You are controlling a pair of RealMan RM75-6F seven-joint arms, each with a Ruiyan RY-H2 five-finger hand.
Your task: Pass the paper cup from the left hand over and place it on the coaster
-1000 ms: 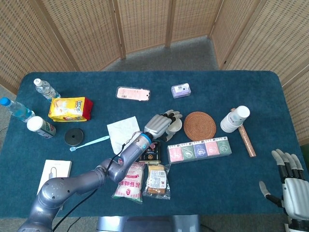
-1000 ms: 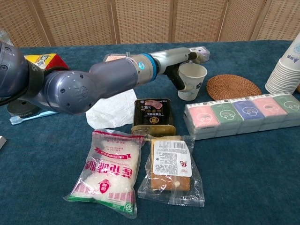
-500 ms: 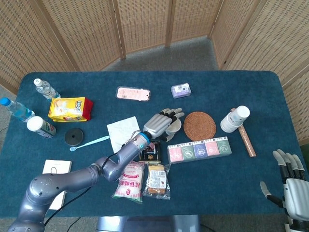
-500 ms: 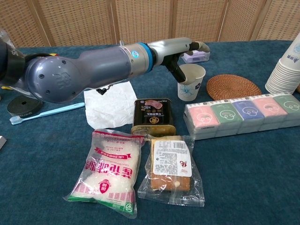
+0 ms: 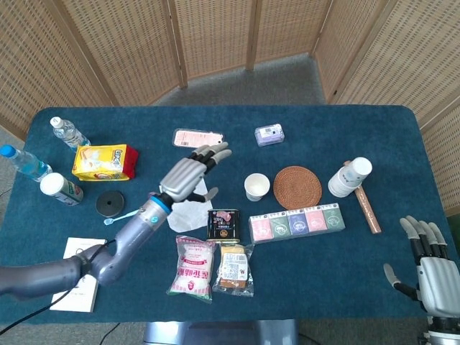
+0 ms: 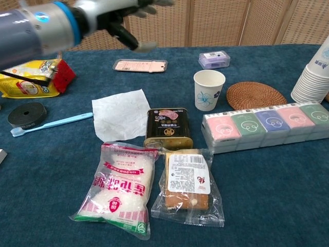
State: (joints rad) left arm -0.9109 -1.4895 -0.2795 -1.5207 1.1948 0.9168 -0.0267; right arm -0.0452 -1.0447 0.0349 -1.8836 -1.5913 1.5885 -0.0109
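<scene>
Cup (image 5: 256,186) upright on the cloth just left of the coaster (image 5: 297,187), touching neither hand. Left hand (image 5: 190,171) raised above the tissue (image 5: 188,214), fingers spread, holding nothing. Right hand (image 5: 429,269) raised at the table's near right corner, fingers apart, empty. Handover step seemingly open: next, a reach by the right hand across to the cup.

Cup (image 6: 209,90) beside the coaster (image 6: 256,94), apart from it. Row of tissue packs (image 6: 267,125) and stack of cups (image 6: 312,77) close along the likely approach; tin (image 6: 168,127) near the cup's other side.
</scene>
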